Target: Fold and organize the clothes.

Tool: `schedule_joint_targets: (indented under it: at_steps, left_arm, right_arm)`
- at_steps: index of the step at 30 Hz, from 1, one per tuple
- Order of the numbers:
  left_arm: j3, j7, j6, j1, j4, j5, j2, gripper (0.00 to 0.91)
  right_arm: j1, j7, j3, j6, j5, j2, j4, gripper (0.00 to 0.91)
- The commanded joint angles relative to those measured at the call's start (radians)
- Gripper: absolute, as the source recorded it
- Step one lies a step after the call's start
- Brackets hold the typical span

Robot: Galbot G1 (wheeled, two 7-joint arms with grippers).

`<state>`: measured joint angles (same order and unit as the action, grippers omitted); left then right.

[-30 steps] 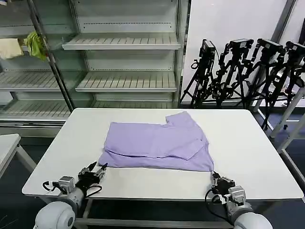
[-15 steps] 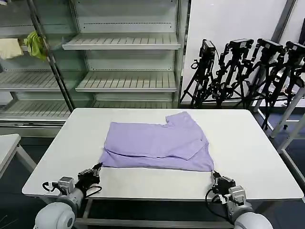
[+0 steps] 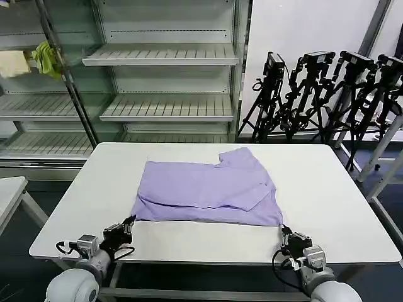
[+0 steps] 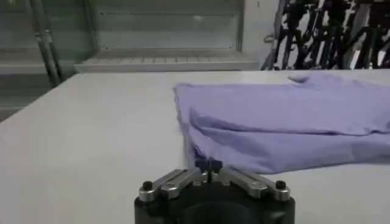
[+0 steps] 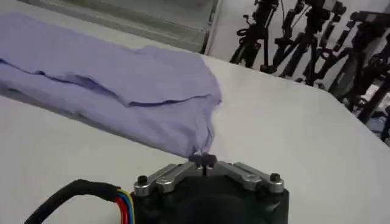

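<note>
T-shirt (image 3: 208,192): soft lavender fabric, folded rectangle, flat on smooth white table (image 3: 327,195).

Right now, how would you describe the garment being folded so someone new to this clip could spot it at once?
Start at the white table in front of the empty shelving. On its middle lies the T-shirt, partly folded, its near corners at the shut left gripper and the right gripper. It is light purple, unlike the yellow-green cloth and cream cloth hanging on the far left shelves.
</note>
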<state>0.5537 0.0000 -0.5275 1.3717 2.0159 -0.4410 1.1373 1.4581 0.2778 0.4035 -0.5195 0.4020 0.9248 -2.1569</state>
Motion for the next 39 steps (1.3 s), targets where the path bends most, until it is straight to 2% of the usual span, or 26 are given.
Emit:
schedule_joint_targets:
  at_steps: [1, 5, 6, 7, 8, 9, 25, 28, 29, 30, 31, 32, 33, 34, 36, 37, 39]
  left_arm:
    - [0.000, 0.001, 0.000, 0.004, 0.004, 0.000, 0.000, 0.000]
    - [-0.001, 0.002, 0.002, 0.006, 0.003, 0.004, 0.002, 0.000]
    - [-0.001, 0.003, 0.002, 0.008, 0.004, 0.005, 0.003, 0.000]
    - [0.000, 0.004, 0.004, 0.010, 0.001, 0.008, 0.004, 0.000]
    - [0.000, 0.004, 0.006, 0.010, 0.000, 0.008, 0.005, 0.000]
    - [0.000, 0.005, 0.008, 0.011, -0.002, 0.009, 0.004, 0.000]
    - [0.000, 0.006, 0.013, 0.005, -0.006, 0.012, 0.010, 0.000]
    - [0.001, 0.006, 0.013, 0.008, -0.003, 0.013, 0.012, 0.000]
    - [0.002, 0.006, 0.013, 0.009, -0.002, 0.013, 0.013, 0.000]
    - [0.003, 0.006, 0.014, 0.011, -0.001, 0.013, 0.013, 0.000]
    - [0.003, 0.006, 0.014, 0.012, 0.000, 0.013, 0.013, 0.000]
    - [0.004, 0.006, 0.014, 0.014, 0.000, 0.014, 0.013, 0.000]
    - [0.004, 0.006, 0.014, 0.014, 0.000, 0.014, 0.013, 0.000]
    - [0.005, 0.006, 0.014, 0.015, 0.001, 0.014, 0.013, 0.000]
    - [0.006, 0.006, 0.014, 0.017, 0.002, 0.014, 0.014, 0.000]
    - [0.006, 0.007, 0.015, 0.017, 0.003, 0.014, 0.014, 0.000]
    - [0.006, 0.007, 0.015, 0.018, 0.005, 0.015, 0.015, 0.000]
  right_arm:
    - [0.011, 0.000, 0.000, 0.000, 0.001, -0.001, -0.017, 0.000]
    - [0.021, -0.001, 0.006, 0.000, -0.003, -0.003, -0.029, 0.000]
    - [0.023, -0.001, 0.008, 0.001, -0.005, -0.003, -0.030, 0.030]
    - [0.024, -0.002, 0.009, 0.001, -0.011, -0.003, -0.031, 0.302]
    - [0.025, -0.003, 0.009, 0.006, -0.022, -0.003, -0.030, 0.705]
    - [0.025, -0.006, 0.009, 0.013, -0.032, -0.003, -0.029, 0.907]
    - [-0.065, -0.007, -0.031, 0.014, -0.039, 0.029, 0.050, 0.907]
    - [-0.081, -0.009, -0.049, 0.016, -0.043, 0.035, 0.064, 0.736]
    - [-0.086, -0.011, -0.052, 0.016, -0.044, 0.038, 0.068, 0.605]
    - [-0.089, -0.011, -0.057, 0.018, -0.046, 0.041, 0.071, 0.564]
    - [-0.094, -0.013, -0.061, 0.020, -0.049, 0.043, 0.075, 0.423]
    - [-0.097, -0.014, -0.065, 0.021, -0.050, 0.043, 0.079, 0.343]
    - [-0.100, -0.015, -0.068, 0.022, -0.051, 0.044, 0.083, 0.302]
    - [-0.102, -0.016, -0.069, 0.023, -0.052, 0.045, 0.084, 0.222]
    - [-0.105, -0.018, -0.071, 0.027, -0.054, 0.045, 0.090, 0.141]
    - [-0.106, -0.020, -0.071, 0.027, -0.055, 0.044, 0.091, 0.040]
    - [-0.105, -0.021, -0.071, 0.030, -0.056, 0.044, 0.093, 0.000]
